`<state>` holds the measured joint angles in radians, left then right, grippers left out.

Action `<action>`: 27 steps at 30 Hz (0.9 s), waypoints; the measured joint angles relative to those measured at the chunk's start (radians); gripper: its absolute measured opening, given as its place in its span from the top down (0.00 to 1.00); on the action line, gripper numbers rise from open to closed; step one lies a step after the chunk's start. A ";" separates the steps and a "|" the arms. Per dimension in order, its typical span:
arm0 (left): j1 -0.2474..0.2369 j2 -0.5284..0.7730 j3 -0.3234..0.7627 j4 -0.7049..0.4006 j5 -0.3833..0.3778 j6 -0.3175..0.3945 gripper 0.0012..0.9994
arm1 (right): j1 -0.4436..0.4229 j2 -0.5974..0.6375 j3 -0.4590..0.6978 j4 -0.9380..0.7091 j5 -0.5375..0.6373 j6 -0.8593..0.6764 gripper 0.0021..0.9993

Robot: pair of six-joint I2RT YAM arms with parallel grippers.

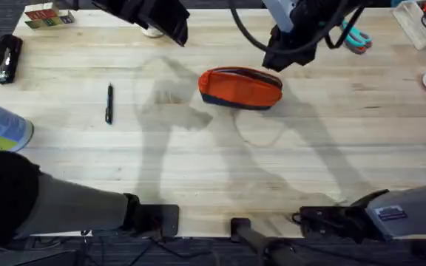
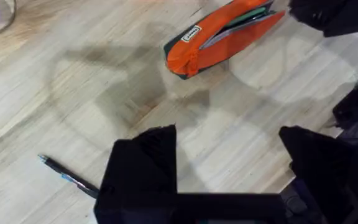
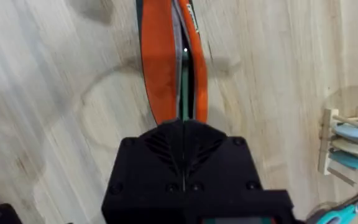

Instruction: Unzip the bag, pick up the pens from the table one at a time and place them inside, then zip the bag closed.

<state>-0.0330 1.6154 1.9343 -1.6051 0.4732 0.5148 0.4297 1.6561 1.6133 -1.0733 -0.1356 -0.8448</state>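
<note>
Right fingers [image 3: 183, 163] (closed, seemingly) hide at most bag's near tip.

No legible txt; bag [image 2: 219, 37] has small white label, lettering too small to read.

Overhead: high above the table [image 1: 220, 170], facing down and forward. Left wrist: raised, angled down at the bag [image 2: 219, 37] from fairly far. Right wrist: seemingly close above the same bag, zipper gaping.
</note>
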 joint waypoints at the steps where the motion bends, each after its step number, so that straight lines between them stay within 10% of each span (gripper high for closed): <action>1: 0.000 0.000 0.000 0.000 0.000 0.000 0.01 | 0.000 0.011 0.002 0.002 -0.002 0.000 0.97; 27: 0.000 0.000 0.000 0.000 0.000 0.000 0.01 | 0.000 0.279 0.002 0.124 -0.022 0.003 0.97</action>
<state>-0.0330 1.6154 1.9343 -1.6051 0.4732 0.5148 0.4297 1.9350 1.6150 -0.9497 -0.1574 -0.8413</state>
